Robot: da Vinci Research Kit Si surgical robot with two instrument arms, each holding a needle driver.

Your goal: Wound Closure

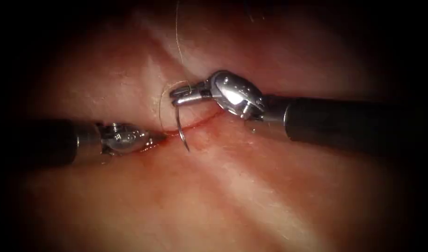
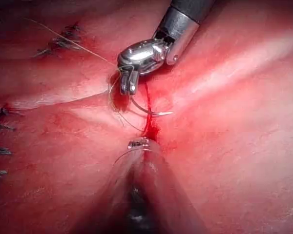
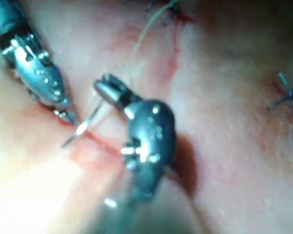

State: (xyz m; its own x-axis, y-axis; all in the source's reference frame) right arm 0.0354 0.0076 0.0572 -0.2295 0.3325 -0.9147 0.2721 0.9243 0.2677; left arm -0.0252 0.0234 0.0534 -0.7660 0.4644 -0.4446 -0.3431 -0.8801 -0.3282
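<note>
Endoscope: pink wet pork tissue (image 1: 251, 186), red-lined cut (image 1: 202, 122) across middle. Right gripper (image 1: 176, 95) clamped on thin curved steel needle (image 1: 180, 128) near thread end; tip free above cut. Left gripper (image 1: 157, 137) at cut, jaw state unclear.

Left wrist: pale thread (image 2: 68, 41) trails off needle.

Right wrist: needle tip (image 3: 71, 139) bare. Needle looks stiff, slippery; grip near thread end.

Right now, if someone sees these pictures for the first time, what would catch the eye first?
First, the right arm's tool above the cut, its jaws shut on the curved needle near its thread end; the needle hangs free with its tip over the cut in the tissue. Next, the left arm's tool lies at the cut's left end beside red fluid. A pale thread runs up from the needle.
</note>
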